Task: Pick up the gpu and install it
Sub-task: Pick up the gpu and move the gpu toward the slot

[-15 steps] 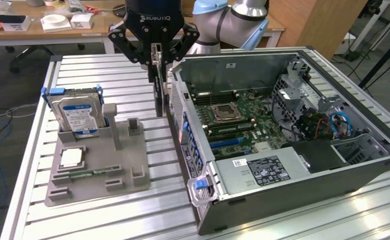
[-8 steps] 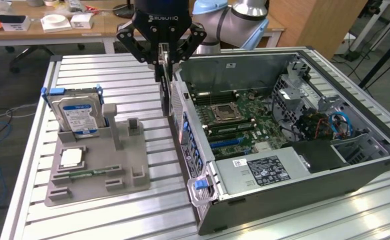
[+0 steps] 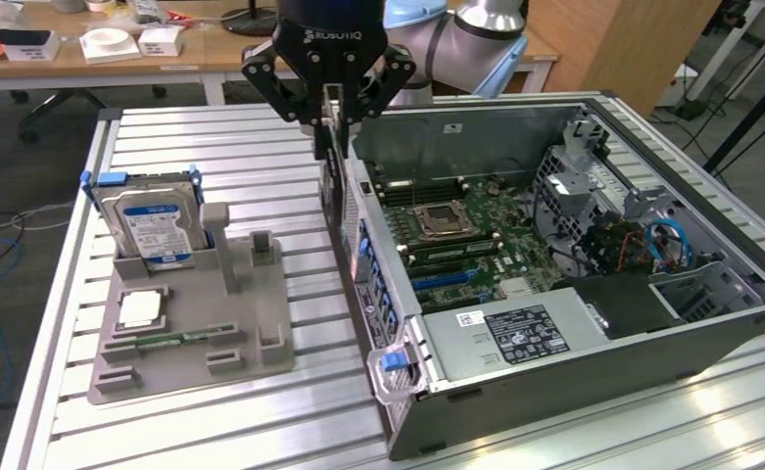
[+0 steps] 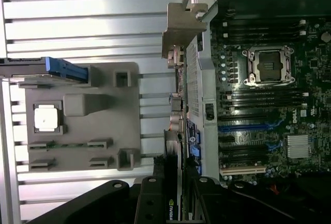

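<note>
My gripper [image 3: 331, 122] hangs over the rear panel of the open computer case [image 3: 695, 323], shut on the gpu [image 3: 335, 162]. The gpu points straight down from the fingers and is seen edge-on as a thin card. In the wrist view the gripper [image 4: 176, 195] has black fingers [image 4: 150, 203] clamped on either side of the card [image 4: 173, 167]. The card's silver end bracket [image 4: 183, 25] is at the far tip. The card stands above the case's rear panel, just outside the motherboard [image 3: 467, 230], whose blue expansion slot [image 4: 243, 128] lies inside the case.
A grey parts fixture [image 3: 245, 333] lies on the slatted aluminium table [image 3: 225, 132] toward the exterior view's left. It holds an upright hard drive [image 3: 154, 225], a processor chip [image 3: 140, 308] and a memory stick [image 3: 173, 340]. A power supply [image 3: 519, 333] fills the case's near corner.
</note>
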Available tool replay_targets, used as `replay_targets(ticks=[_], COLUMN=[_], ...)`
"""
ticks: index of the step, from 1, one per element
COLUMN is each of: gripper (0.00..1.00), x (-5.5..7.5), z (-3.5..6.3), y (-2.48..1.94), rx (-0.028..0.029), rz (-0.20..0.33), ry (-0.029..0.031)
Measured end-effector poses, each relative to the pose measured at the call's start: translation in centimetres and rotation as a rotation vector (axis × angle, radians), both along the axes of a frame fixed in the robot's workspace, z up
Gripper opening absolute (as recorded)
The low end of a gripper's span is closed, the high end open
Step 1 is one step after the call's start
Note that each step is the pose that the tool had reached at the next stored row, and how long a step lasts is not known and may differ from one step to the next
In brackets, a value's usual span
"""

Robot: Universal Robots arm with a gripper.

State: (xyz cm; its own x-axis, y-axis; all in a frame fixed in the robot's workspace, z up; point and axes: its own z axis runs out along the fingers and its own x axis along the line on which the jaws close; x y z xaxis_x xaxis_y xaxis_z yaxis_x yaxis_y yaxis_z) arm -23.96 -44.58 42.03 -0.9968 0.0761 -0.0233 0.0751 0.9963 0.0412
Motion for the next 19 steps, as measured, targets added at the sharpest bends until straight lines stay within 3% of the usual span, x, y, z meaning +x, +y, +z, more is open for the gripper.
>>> replay_targets(ticks=[19], gripper=[0.26], x=[2.5], z=[0.0], y=[0.0], rx=[-0.0001], rz=[0.0], ry=[0.0])
